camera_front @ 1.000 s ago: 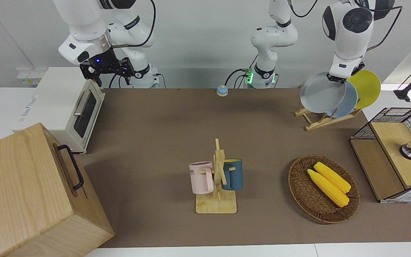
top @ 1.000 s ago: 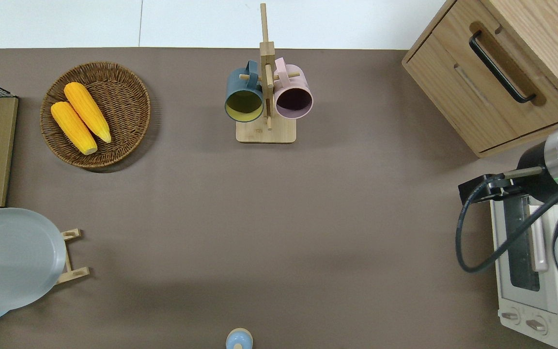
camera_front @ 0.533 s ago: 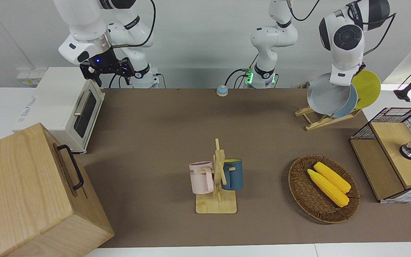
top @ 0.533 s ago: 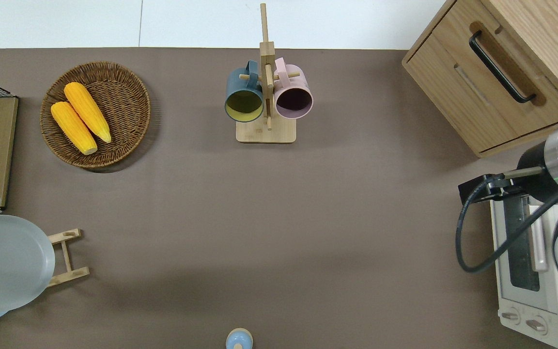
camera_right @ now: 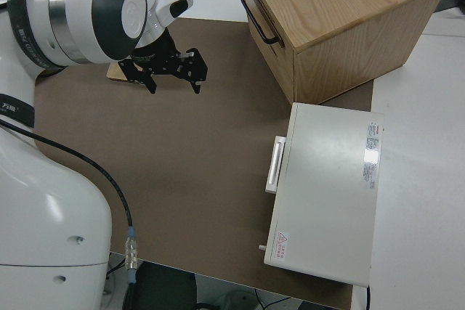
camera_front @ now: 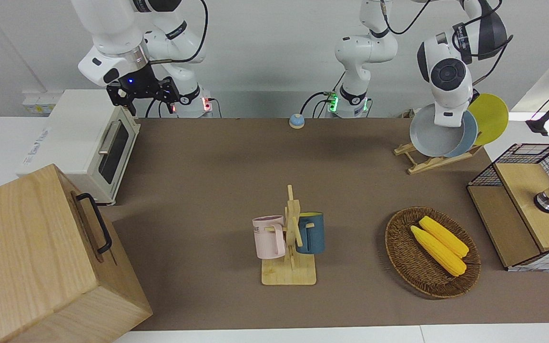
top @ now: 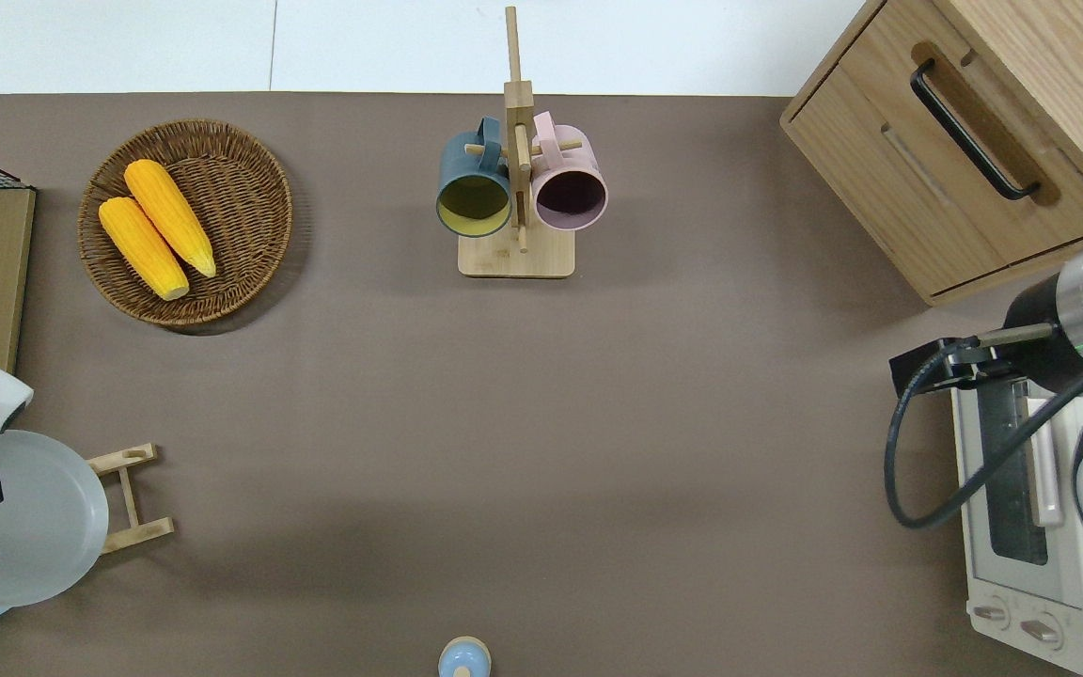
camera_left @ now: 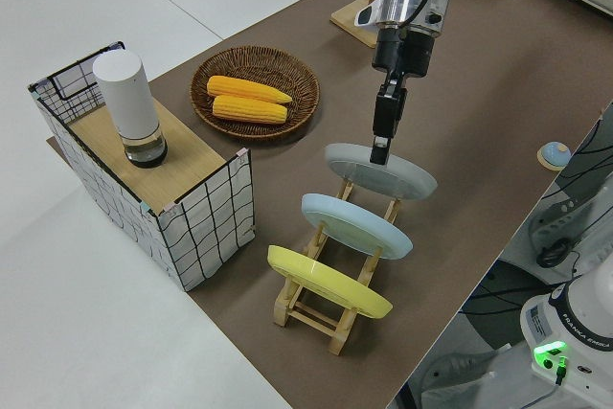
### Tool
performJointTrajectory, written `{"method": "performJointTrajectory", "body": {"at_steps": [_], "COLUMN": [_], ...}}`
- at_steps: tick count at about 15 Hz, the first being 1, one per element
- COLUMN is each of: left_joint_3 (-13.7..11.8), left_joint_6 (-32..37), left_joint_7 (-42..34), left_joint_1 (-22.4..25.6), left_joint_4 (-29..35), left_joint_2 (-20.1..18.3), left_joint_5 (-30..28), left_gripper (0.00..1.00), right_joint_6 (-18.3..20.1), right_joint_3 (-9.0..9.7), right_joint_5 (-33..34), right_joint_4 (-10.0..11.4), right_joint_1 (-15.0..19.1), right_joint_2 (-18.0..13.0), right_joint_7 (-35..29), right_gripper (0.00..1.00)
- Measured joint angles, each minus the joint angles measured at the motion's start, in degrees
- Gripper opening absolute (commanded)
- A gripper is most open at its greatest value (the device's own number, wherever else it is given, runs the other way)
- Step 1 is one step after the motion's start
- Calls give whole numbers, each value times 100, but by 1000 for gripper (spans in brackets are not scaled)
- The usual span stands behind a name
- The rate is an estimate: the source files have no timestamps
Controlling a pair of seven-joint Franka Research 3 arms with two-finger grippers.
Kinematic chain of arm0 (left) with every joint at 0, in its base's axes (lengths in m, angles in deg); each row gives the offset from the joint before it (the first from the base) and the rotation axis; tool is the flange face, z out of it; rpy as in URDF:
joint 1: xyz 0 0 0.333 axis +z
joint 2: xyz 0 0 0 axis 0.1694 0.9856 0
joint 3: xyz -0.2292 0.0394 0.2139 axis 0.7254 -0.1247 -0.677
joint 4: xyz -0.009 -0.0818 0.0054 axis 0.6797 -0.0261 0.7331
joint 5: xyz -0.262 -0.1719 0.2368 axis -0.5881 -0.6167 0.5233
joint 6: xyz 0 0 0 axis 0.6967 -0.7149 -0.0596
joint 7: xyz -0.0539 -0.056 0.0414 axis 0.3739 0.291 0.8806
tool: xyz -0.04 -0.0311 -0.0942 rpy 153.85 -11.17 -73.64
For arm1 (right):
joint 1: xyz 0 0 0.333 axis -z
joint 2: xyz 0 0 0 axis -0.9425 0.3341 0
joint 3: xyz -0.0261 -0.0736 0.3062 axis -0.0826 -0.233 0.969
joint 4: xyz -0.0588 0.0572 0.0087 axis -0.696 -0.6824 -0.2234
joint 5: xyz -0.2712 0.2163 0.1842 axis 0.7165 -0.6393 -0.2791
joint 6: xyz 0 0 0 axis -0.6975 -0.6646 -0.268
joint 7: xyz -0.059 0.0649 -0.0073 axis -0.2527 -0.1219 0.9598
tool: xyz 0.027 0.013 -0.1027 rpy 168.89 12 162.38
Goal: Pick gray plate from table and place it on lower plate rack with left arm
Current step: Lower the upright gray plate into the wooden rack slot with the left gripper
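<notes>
We hold the gray plate (camera_left: 380, 170) by its top edge with our left gripper (camera_left: 382, 137), and the 2 black fingers are pinched shut on that edge. A second ago the plate hung higher and stuck out more toward the middle of the table. Half a second ago it had come lower and closer to the lower plate rack (camera_left: 326, 299). Now it has come down a bit more and sits at the end of the rack that is farther from us, at the left arm's end of the table, just beside the light blue plate (camera_left: 356, 225). The yellow plate (camera_left: 329, 282) is at the rack's other end.

We think this means the job is almost done. The plate looks like it is in its slot, or just touching it, but we cannot tell if the rack carries its weight yet. What we think is left is to let go and lift away.

The plate is round, plain and pale gray, with a low raised rim. It leans back like the other 2 plates and looks about as wide as they are.

Our right arm is parked, with its fingers apart.
</notes>
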Motion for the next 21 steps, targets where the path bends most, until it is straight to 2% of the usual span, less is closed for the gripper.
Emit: {"method": "performJointTrajectory", "body": {"at_steps": [8,17,21], "left_joint_3": [23,180,201], "left_joint_6": [-221,23,72], "left_joint_7": [771,922,1122], "left_joint_1": [-116,-184,-193], "left_joint_4": [235,241,275], "left_joint_2": [273,290,290], "left_joint_5": [31,692,789], "left_gripper": [0,0,0], "right_joint_6": [0,0,0], "right_joint_3": [0,0,0], "right_joint_5": [0,0,0], "right_joint_4": [0,0,0], "right_joint_1": [0,0,0], "right_joint_2": [0,0,0], "right_joint_7": [0,0,0], "right_gripper": [983,983,983]}}
